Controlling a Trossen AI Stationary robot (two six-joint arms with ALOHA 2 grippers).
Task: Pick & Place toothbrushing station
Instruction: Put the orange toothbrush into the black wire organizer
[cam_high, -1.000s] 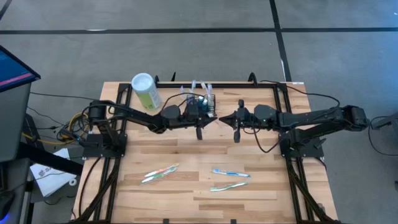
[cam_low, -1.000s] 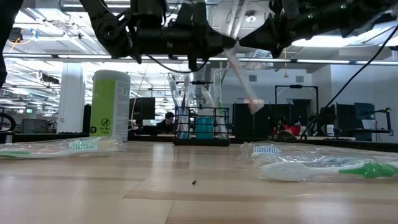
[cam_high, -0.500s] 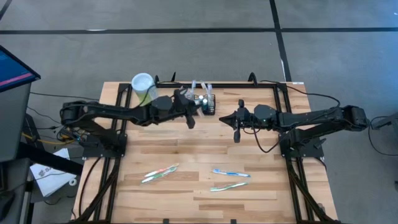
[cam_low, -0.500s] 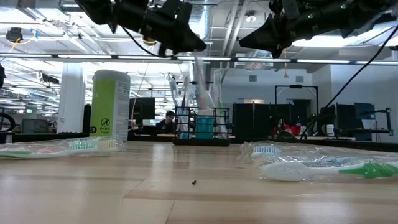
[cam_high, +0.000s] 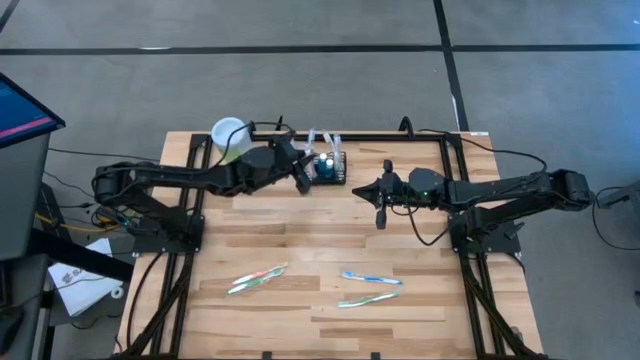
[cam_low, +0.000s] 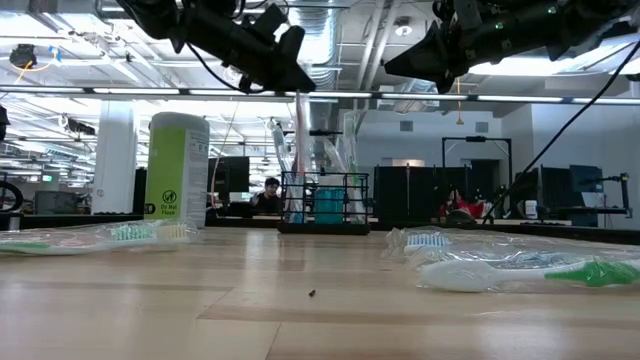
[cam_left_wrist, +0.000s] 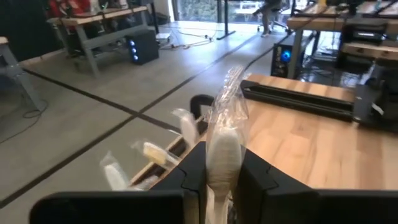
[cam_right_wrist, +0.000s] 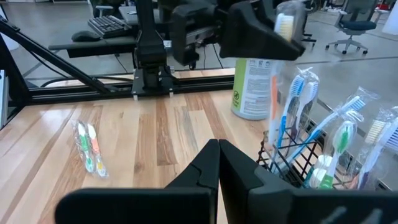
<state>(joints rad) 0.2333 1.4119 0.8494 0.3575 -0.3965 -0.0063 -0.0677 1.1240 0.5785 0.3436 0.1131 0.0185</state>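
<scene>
While the small black wire-mesh basket (cam_high: 331, 167) is sitting at the table's far edge, I am seeing the left gripper (cam_left_wrist: 224, 180) pinching a plastic-wrapped toothbrush (cam_left_wrist: 225, 146) just left of it; the right gripper (cam_high: 379, 219) is hanging fully closed and empty, right of it.

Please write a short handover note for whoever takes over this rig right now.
Left gripper: shut on a wrapped toothbrush, above the black mesh basket at the table's far edge.
Right gripper: shut, empty, waiting just right of the basket.
Done: several wrapped brushes stand in the basket, beside the green canister.
Left: lower the held brush in; four packets remain near the front, two left, two right.
</scene>
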